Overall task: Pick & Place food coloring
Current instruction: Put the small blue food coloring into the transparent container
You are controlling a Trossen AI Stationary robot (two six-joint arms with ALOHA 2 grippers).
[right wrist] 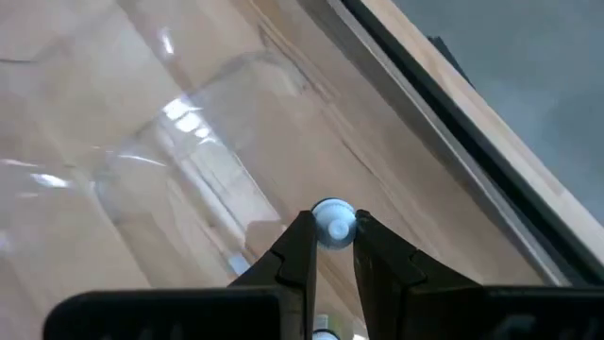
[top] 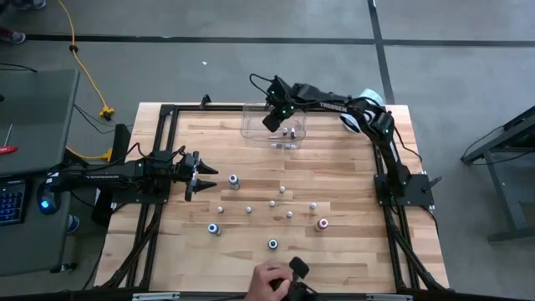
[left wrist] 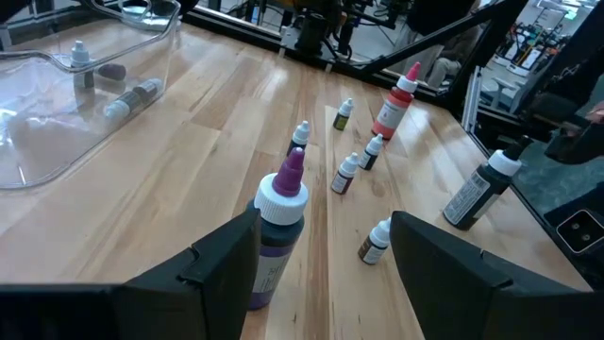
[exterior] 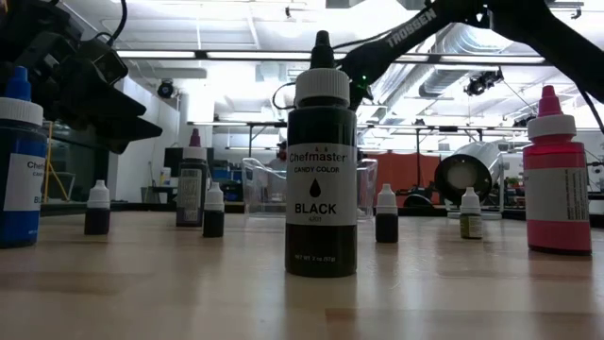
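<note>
right pincer [right wrist: 334, 247] grips bottle [right wrist: 333, 223]; body hidden, cap visible.

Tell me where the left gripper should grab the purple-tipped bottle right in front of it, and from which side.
Grip the purple-tipped bottle across its round body, just under the white cap. It stands upright, and the left gripper is open with the bottle near one finger, so a level approach straight ahead, shifted slightly to centre it, looks best. The cone tip is probably too narrow to hold firmly.
</note>
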